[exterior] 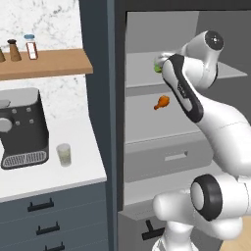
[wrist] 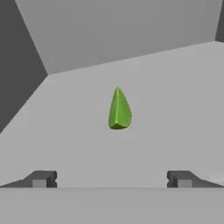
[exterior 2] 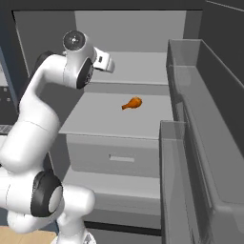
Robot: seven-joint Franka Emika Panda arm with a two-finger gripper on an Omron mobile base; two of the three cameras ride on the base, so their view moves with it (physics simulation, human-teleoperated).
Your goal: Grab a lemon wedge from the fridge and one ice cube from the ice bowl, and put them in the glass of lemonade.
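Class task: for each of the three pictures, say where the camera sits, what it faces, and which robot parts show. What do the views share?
Left base view: behind-left of the arm, facing the open fridge and counter; arm at right.
Right base view: behind-right, facing the fridge shelves; arm at left.
Hand view: on the hand, facing the green wedge; open claw tips below.
Shared: both base views show the chicken drumstick.

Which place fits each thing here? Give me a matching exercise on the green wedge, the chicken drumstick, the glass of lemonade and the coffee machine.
Things:
1. green wedge
2. chicken drumstick
3. glass of lemonade
4. coffee machine

Places:
A. counter, right of the coffee machine
B. counter, under the wooden shelf
C. upper fridge shelf, ahead of the open gripper
D. fridge shelf below that one

Pairs: 1-C, 2-D, 3-A, 4-B
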